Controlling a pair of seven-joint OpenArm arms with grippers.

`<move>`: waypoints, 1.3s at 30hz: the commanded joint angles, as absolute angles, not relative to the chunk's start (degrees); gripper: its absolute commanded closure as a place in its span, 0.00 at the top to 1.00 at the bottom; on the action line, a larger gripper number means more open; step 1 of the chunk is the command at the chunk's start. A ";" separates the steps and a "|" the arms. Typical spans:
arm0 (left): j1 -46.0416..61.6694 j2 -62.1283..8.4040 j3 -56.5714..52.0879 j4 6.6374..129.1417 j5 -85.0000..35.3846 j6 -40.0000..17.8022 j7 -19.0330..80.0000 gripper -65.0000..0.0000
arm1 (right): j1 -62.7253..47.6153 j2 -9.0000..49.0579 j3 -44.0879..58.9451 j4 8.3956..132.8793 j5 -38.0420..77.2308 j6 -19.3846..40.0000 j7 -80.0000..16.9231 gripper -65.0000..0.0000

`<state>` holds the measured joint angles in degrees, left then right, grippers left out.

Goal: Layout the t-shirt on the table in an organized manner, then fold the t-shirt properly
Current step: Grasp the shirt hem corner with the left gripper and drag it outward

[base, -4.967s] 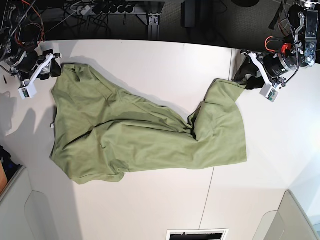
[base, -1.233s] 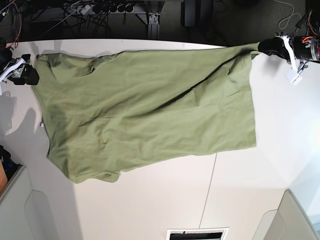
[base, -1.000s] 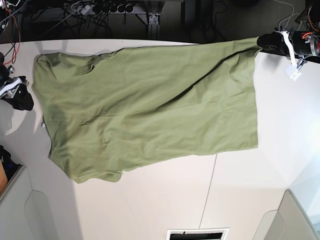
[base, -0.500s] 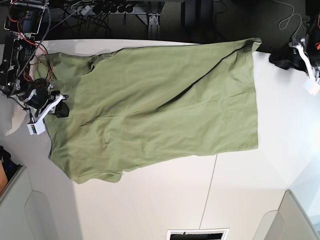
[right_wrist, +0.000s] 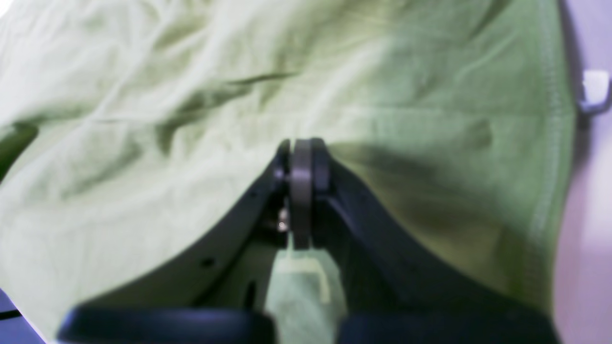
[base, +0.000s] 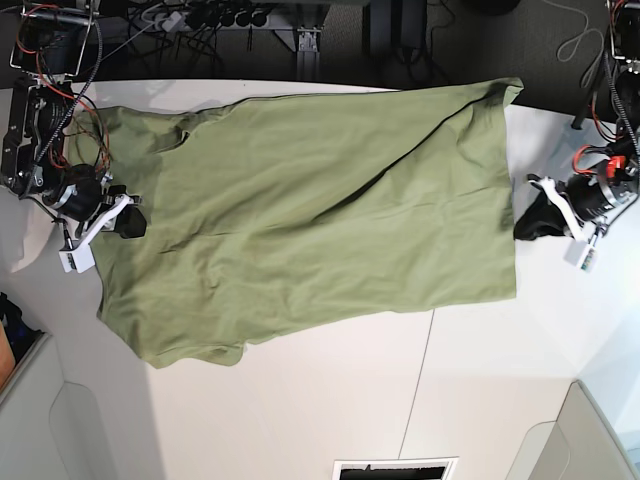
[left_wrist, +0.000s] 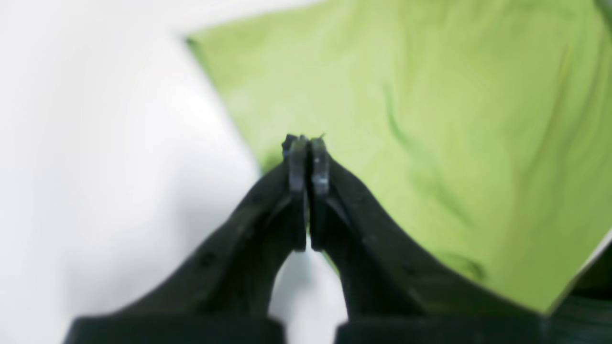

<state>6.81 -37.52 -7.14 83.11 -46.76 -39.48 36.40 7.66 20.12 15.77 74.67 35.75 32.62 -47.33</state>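
The olive-green t-shirt (base: 300,200) lies spread wide across the white table (base: 300,400), with a few long creases. In the base view my right gripper (base: 138,224) is over the shirt's left part, and my left gripper (base: 520,228) sits at the middle of the shirt's right edge. The right wrist view shows the right gripper (right_wrist: 301,148) shut, low over the t-shirt (right_wrist: 191,95). No cloth shows between its tips. The left gripper (left_wrist: 306,143) is also shut, its tips over the edge of the t-shirt (left_wrist: 430,119) where it meets the bare table (left_wrist: 95,143).
Cables and power strips (base: 200,18) run behind the table's far edge. Grey rounded bins stand at the near left (base: 50,420) and near right (base: 590,440) corners. A dark vent slot (base: 395,468) sits at the near edge. A thin seam (base: 425,370) crosses the tabletop.
Both grippers let go of the shirt's far corners. The right one came onto the shirt's left part. The left one moved nearer along the right edge and shut. The shirt now lies flat.
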 commanded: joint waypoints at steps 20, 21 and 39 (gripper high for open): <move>-28.95 -24.60 15.20 43.70 -27.16 -33.19 25.91 0.00 | 9.15 21.10 16.14 75.61 30.28 32.10 -44.16 0.00; -29.85 -24.36 15.20 43.05 -27.11 -33.17 25.89 0.00 | 9.17 21.10 16.14 75.59 29.54 31.90 -43.77 0.00; -35.14 -25.23 15.20 43.20 -27.83 -33.76 29.52 0.00 | 28.18 21.23 16.16 55.31 26.83 31.73 -40.93 0.00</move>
